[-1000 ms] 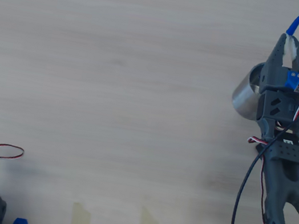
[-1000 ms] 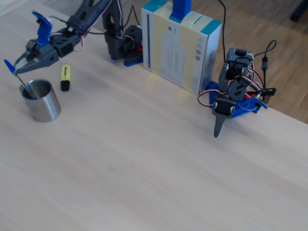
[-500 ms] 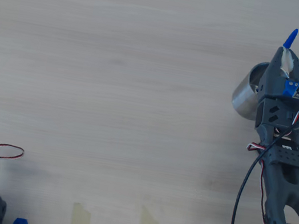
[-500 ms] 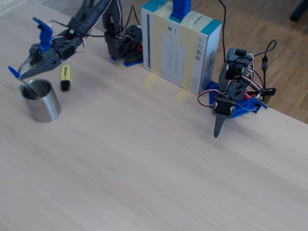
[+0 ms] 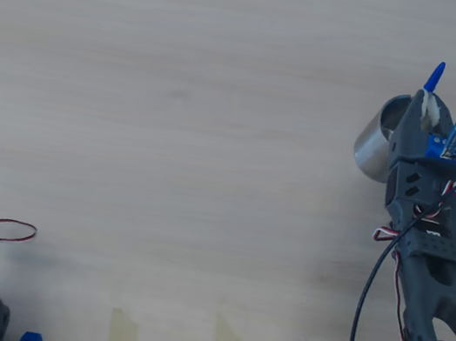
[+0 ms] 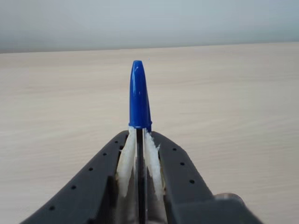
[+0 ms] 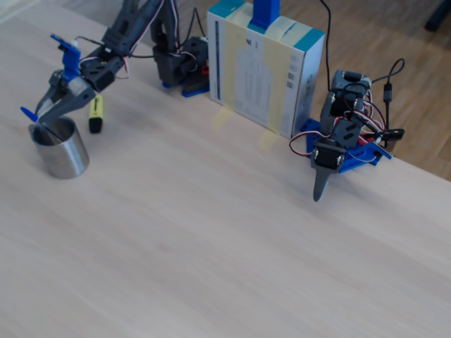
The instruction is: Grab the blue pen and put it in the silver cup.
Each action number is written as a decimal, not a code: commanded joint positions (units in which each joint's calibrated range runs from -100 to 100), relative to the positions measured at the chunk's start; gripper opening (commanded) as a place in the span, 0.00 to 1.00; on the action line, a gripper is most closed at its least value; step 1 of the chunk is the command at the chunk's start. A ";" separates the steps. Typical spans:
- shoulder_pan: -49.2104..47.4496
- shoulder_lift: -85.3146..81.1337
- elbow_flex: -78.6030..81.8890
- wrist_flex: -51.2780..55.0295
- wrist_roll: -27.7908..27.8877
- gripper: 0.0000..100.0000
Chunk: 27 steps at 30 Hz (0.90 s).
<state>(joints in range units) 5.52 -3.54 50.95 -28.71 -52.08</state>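
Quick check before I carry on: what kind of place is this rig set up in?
Probably a hobby or lab bench indoors: a light wood-grain table, a second parked arm clamped at its edge, a cardboard box taped to the tabletop, and wood flooring beyond.

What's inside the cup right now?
In the fixed view the pen's lower end dips inside the cup, its blue cap sticking out above the rim, with the tool shut on it. The cup's bottom is hidden in every view.

pale wood table (image 7: 211, 239) (cup (image 7: 62, 151), highlighter (image 7: 94, 114))
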 commanded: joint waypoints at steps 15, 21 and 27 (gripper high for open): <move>0.94 -0.36 2.61 -0.08 0.43 0.02; 0.76 -0.36 3.52 0.01 0.43 0.02; 0.50 -0.53 3.61 0.01 0.43 0.02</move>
<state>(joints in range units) 6.27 -3.54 54.91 -28.71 -52.08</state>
